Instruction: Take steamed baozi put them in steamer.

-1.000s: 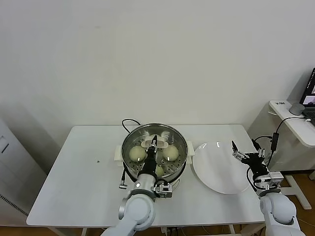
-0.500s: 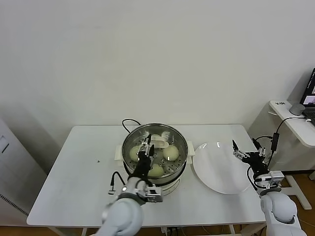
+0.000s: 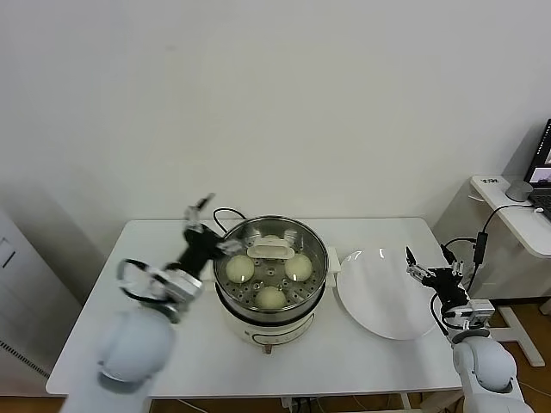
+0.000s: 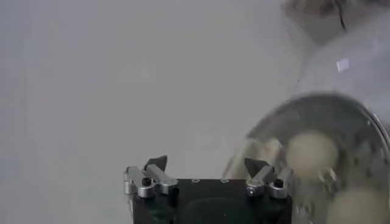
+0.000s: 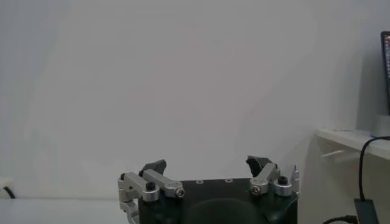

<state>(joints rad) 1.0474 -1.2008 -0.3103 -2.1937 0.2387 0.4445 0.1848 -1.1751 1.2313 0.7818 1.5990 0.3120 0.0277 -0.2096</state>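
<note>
The steamer (image 3: pixel 225 297) stands mid-table with its perforated tray showing. Several baozi lie in it: one on the left (image 3: pixel 240 268), one on the right (image 3: pixel 298 267), one at the front (image 3: pixel 270 297). The back of the tray is partly hidden by a white handle piece (image 3: pixel 265 250). My left gripper (image 3: pixel 217 224) is open and empty, raised just off the steamer's left rim. The left wrist view shows its gripper (image 4: pixel 206 164) open against the bare wall, with the steamer (image 4: pixel 268 125) and a baozi (image 4: pixel 312 152) to one side. My right gripper (image 3: pixel 430 267) (image 5: pixel 207 164) hovers open past the plate's right edge.
A round white plate (image 3: pixel 383 292) lies right of the steamer, with nothing on it. A black cable (image 3: pixel 225 215) runs behind the pot. A side table (image 3: pixel 512 211) with a laptop stands at the far right, and a pale cabinet (image 3: pixel 17 284) at the far left.
My left gripper drew out from over the steamer's tray and swung left, clear of the pot, and is now open. A baozi now shows under the glass lid at the front of the tray. The right arm stayed put.
</note>
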